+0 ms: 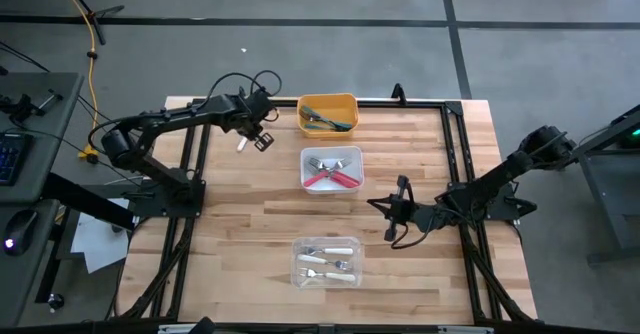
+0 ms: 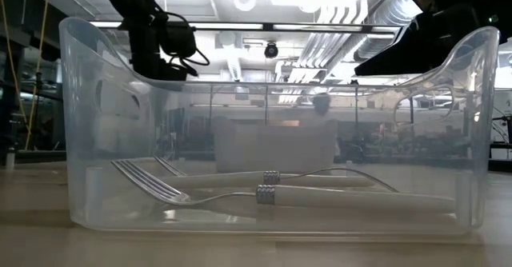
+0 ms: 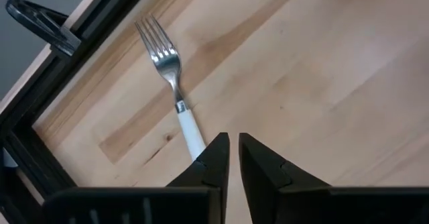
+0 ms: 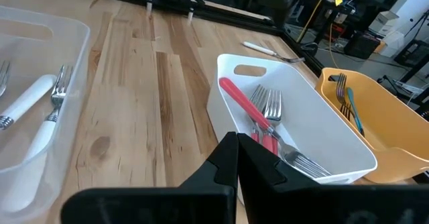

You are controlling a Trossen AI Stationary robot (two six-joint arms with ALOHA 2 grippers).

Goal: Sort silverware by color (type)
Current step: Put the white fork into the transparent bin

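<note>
1. Left pincer (image 3: 231, 158) hovers over the wooden tabletop (image 1: 240, 214) near its far left edge, jaws parted by only a narrow slit, holding nothing.
2. A white-handled metal fork (image 3: 173, 83) lies flat on the tabletop just ahead of that pincer's fingertips, handle end nearest them.
3. Right pincer (image 4: 236, 158) is closed and empty, low over the tabletop.
4. Ahead of it: white plastic bin (image 4: 362, 153) with pink-red-handled forks (image 4: 251, 113); beyond, orange plastic bin (image 4: 395, 140) with teal-handled forks (image 4: 353, 113); beside it, clear plastic bin (image 4: 67, 29) with white-handled forks (image 4: 30, 96).
</note>
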